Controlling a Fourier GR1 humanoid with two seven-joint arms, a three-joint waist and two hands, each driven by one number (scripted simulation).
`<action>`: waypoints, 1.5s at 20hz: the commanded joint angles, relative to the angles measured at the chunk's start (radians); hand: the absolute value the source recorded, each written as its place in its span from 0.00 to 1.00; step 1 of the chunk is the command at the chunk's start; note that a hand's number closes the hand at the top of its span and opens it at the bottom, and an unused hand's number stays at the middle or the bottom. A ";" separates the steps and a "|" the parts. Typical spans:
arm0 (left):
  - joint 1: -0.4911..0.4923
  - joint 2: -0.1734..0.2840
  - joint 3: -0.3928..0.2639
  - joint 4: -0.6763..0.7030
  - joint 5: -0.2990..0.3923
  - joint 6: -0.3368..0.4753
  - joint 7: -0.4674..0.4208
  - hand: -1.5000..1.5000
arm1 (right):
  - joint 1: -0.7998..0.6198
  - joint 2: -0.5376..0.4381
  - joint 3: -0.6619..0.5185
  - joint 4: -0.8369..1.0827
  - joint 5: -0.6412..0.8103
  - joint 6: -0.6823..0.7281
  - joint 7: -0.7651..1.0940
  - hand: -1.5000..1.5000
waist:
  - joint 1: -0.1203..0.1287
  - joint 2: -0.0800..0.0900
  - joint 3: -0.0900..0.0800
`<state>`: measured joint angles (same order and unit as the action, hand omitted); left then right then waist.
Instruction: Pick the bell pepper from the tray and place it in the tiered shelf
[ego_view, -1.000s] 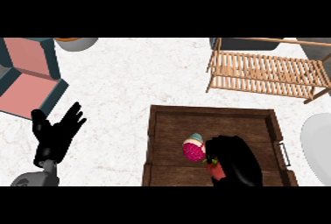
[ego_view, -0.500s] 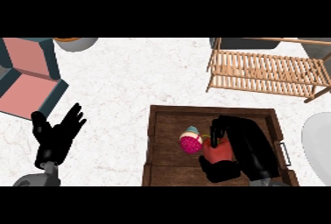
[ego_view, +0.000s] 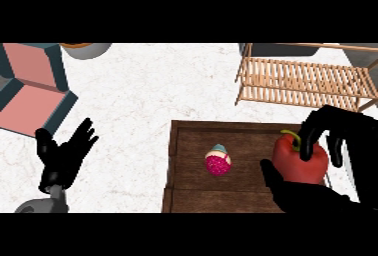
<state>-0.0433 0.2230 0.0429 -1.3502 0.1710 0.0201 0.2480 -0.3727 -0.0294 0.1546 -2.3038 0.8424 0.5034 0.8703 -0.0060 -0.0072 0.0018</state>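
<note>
A red bell pepper with a green stem is held above the right side of the dark wooden tray. My right hand is shut on it, fingers curled over its top and thumb below. The wooden tiered shelf stands behind the tray at the upper right. My left hand rests open at the lower left, fingers up, over the white counter.
A small pink and pale cupcake-like item lies in the tray's left part. A teal and pink box sits at the far left. A grey bowl shows at the top edge.
My right hand has risen and moved right with the bell pepper, lifting it off the tray's floor. The left hand has stayed still.
</note>
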 joint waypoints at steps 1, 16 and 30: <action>-0.003 -0.025 -0.022 0.015 -0.031 0.032 0.031 0.50 | -0.206 -0.004 -0.151 -0.041 -0.079 0.113 0.151 1.00 | 0.004 0.005 -0.003; 0.009 -0.051 -0.014 0.052 -0.040 0.017 -0.029 0.50 | -0.715 -0.327 -0.546 0.470 -0.253 0.139 0.128 1.00 | 0.009 0.006 -0.003; -0.016 0.010 0.049 0.044 0.001 -0.053 0.018 0.50 | -0.615 -0.479 -0.500 0.889 -0.227 0.009 -0.313 1.00 | 0.013 0.010 -0.002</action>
<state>-0.0591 0.2177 0.0648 -1.3647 0.1625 -0.0004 0.3036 -1.0527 -0.5119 -0.3772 -1.4608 0.5913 0.5742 0.6497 0.0097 0.0013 0.0008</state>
